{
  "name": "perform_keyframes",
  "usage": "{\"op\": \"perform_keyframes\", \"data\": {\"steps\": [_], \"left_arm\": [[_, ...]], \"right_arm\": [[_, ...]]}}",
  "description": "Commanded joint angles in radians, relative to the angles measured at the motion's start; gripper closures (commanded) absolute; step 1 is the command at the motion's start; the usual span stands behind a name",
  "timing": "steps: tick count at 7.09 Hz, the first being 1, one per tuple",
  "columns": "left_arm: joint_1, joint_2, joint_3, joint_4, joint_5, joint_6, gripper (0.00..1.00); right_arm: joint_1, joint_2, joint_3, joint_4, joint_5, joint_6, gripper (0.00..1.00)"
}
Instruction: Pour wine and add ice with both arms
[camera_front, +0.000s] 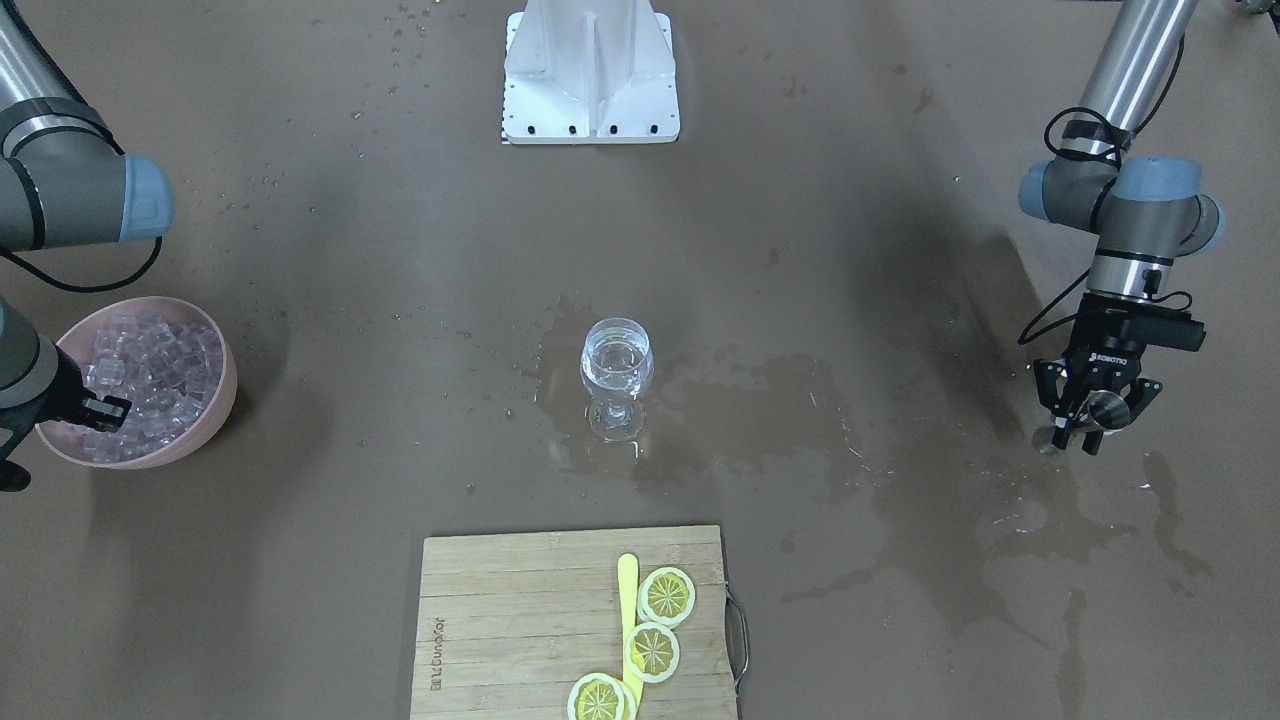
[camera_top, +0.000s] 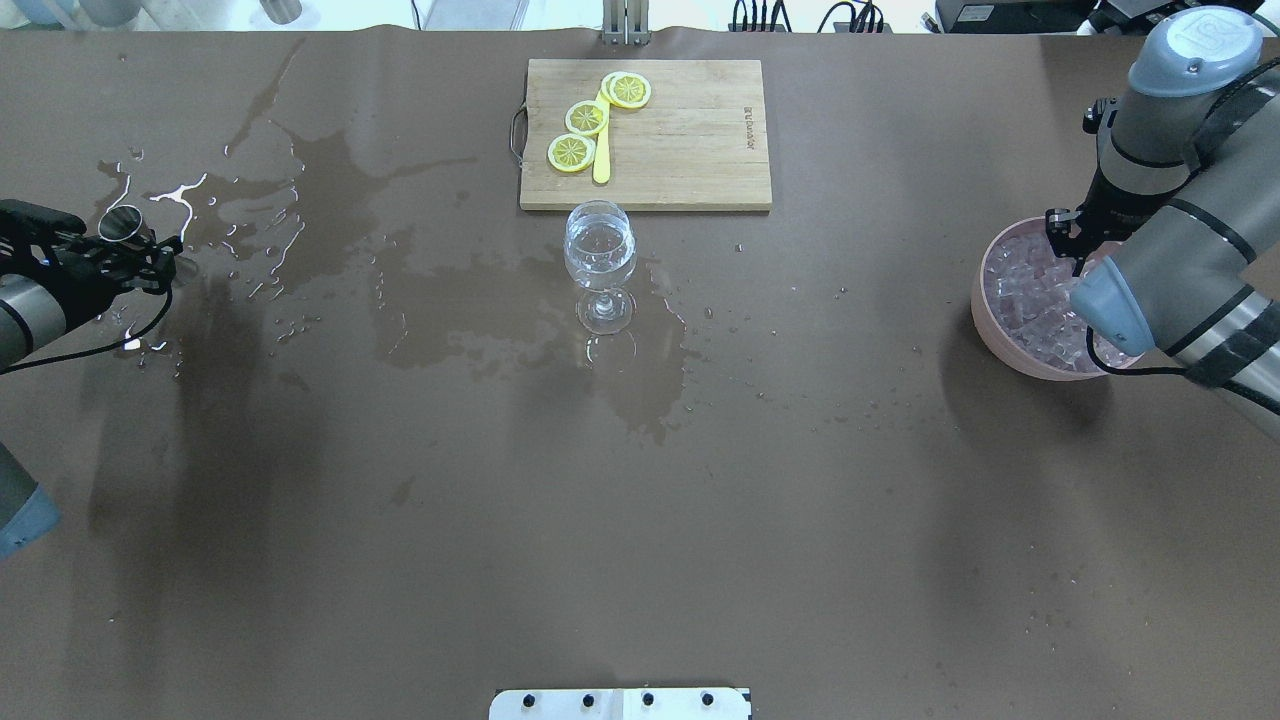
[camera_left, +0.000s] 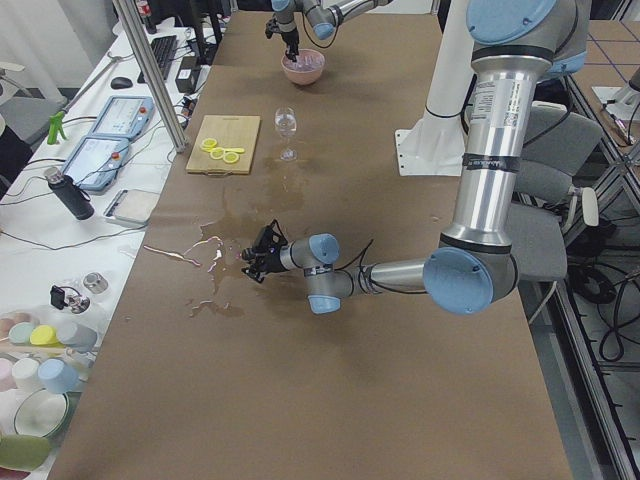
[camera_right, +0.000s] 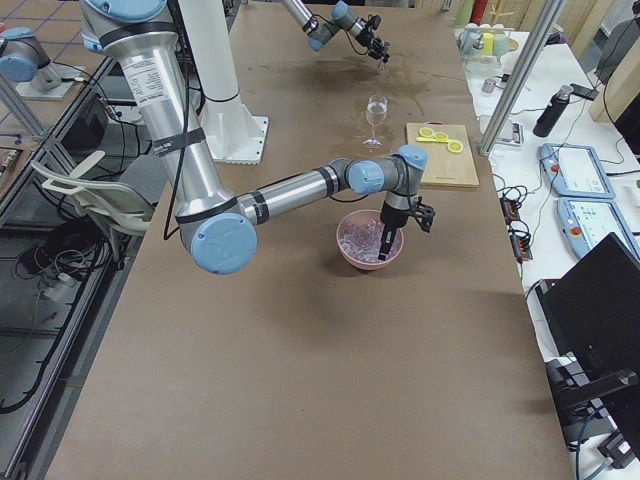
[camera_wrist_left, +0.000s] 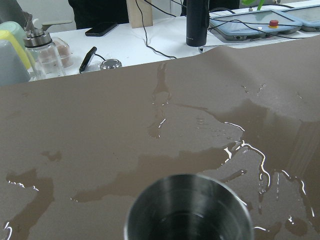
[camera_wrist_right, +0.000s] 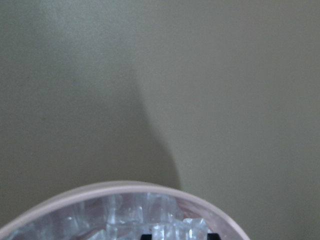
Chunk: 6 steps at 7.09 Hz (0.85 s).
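A stemmed wine glass (camera_front: 617, 375) (camera_top: 600, 255) stands mid-table with clear wine in its bowl. My left gripper (camera_front: 1090, 412) (camera_top: 125, 240) is shut on a small steel measuring cup (camera_wrist_left: 189, 210) and holds it low over a wet patch, far from the glass. My right gripper (camera_front: 100, 410) (camera_top: 1065, 240) is lowered into a pink bowl (camera_front: 225, 385) (camera_top: 985, 310) full of clear ice cubes (camera_front: 150, 355) (camera_wrist_right: 125, 220). In the right wrist view its fingertips (camera_wrist_right: 146, 235) show apart among the ice. I cannot see a cube held.
A wooden cutting board (camera_front: 520, 620) (camera_top: 690, 140) with lemon slices (camera_front: 655, 650) lies beyond the glass. The white stand (camera_front: 590, 70) is at the robot's side. Water puddles (camera_top: 330, 210) spread around the glass and the left gripper.
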Motion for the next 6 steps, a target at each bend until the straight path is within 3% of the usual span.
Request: {"op": "perform_keyframes", "data": {"steps": [1, 3, 5, 6], "left_arm": [[0.001, -0.003, 0.007, 0.000, 0.000, -0.001, 0.63], [0.001, -0.005, 0.007, -0.002, 0.000, -0.001, 0.71], [0.001, -0.006, 0.007, -0.002, -0.001, -0.001, 0.80], [0.000, -0.009, 0.007, -0.002, -0.001, -0.002, 0.83]], "right_arm": [[-0.005, 0.003, 0.000, 0.000, -0.004, 0.008, 0.79], [-0.005, 0.004, 0.000, -0.002, -0.001, 0.011, 0.89], [0.015, 0.021, 0.019, -0.044, 0.005, 0.018, 0.86], [0.021, 0.021, 0.031, -0.058, 0.007, 0.018, 0.64]]}}
